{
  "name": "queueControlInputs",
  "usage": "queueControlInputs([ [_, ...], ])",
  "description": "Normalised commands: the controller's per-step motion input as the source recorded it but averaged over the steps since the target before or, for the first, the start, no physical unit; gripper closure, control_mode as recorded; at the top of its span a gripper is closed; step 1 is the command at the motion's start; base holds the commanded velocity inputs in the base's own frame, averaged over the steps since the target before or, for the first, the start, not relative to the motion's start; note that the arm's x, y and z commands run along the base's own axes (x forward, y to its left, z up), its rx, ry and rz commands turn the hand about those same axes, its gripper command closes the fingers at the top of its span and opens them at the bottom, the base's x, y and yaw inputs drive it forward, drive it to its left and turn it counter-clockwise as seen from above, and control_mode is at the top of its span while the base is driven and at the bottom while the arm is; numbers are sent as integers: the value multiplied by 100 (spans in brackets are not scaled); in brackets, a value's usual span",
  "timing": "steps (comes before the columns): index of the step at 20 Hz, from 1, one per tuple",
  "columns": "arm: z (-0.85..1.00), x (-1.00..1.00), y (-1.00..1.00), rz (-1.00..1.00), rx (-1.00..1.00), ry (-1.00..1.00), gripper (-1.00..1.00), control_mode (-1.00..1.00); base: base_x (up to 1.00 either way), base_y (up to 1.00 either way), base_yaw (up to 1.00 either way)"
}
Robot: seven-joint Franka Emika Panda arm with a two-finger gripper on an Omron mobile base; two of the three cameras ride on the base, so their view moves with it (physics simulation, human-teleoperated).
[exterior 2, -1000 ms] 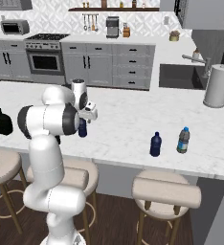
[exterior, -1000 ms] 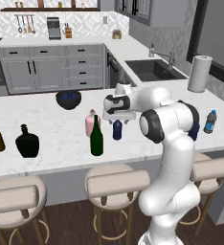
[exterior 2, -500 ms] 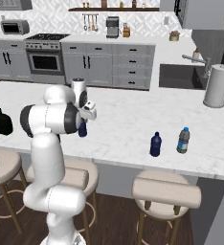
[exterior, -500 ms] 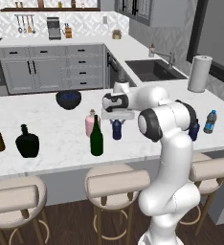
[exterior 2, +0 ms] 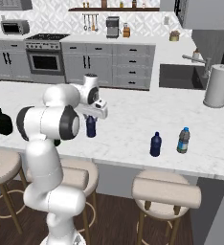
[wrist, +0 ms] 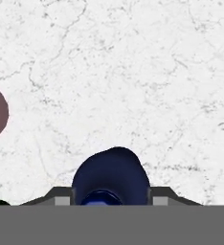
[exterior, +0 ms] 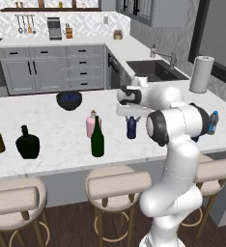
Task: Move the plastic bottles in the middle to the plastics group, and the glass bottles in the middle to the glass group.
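My claw (exterior: 131, 117) is carrying the middle blue bottle (exterior: 131, 128) to the right, just off the counter (exterior: 52, 125), a finger (wrist: 61, 200) tight at each side: closed on it. Pink bottle (exterior: 91, 125) at 9 o'clock of it, green bottle (exterior: 97, 139) at 8 o'clock.

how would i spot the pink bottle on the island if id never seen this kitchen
Find the white marble island with stools along its front. Near its middle are three bottles; the pink bottle is the squat one just behind the tall green bottle.
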Motion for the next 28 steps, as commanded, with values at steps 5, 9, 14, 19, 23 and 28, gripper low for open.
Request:
queueControlInputs([
  [5,22,-41,-90,-1,0,1,100,-100,0,0,0],
  [9,13,-41,-99,-2,3,3,100,-100,0,0,0],
  [14,5,-30,-100,-23,8,6,100,-100,0,0,0],
  [19,-3,-9,-84,-42,2,1,100,-100,0,0,0],
  [23,-5,12,-54,-52,0,0,100,-100,0,0,0],
  [28,-11,19,-24,-54,-8,0,100,-100,0,0,0],
])
